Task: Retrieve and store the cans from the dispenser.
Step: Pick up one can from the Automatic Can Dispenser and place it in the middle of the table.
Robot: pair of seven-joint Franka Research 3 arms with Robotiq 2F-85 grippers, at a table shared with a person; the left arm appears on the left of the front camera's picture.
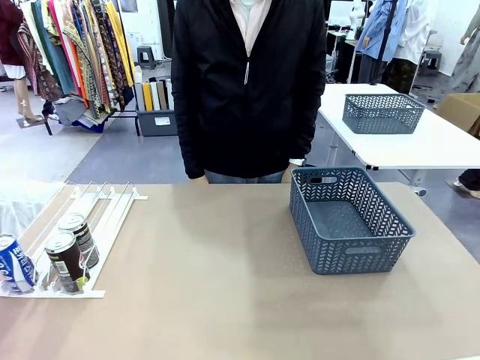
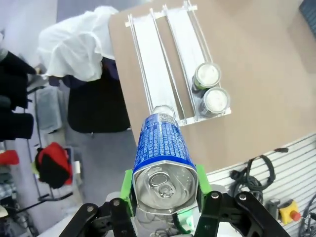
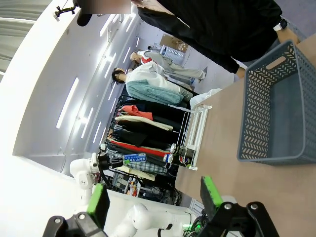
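In the left wrist view my left gripper (image 2: 165, 190) is shut on a blue-and-white can (image 2: 163, 148), its silver top facing the camera, held high over the near end of the white dispenser (image 2: 153, 64). Two dark cans (image 2: 212, 91) stand one behind the other in a lane by the stops. From the front, the dispenser (image 1: 105, 210) lies at the table's left with two dark cans (image 1: 71, 251) and a blue can (image 1: 15, 264) at its near end. My right gripper (image 3: 154, 207) is open and empty, well off from the grey basket (image 3: 276, 113).
The dark grey lattice basket (image 1: 352, 259) sits empty on the table's right half. A person in a black jacket (image 1: 247, 82) stands at the far edge. A white cloth lies over a chair off the table's left edge. Another basket (image 1: 382, 112) is on a separate table behind.
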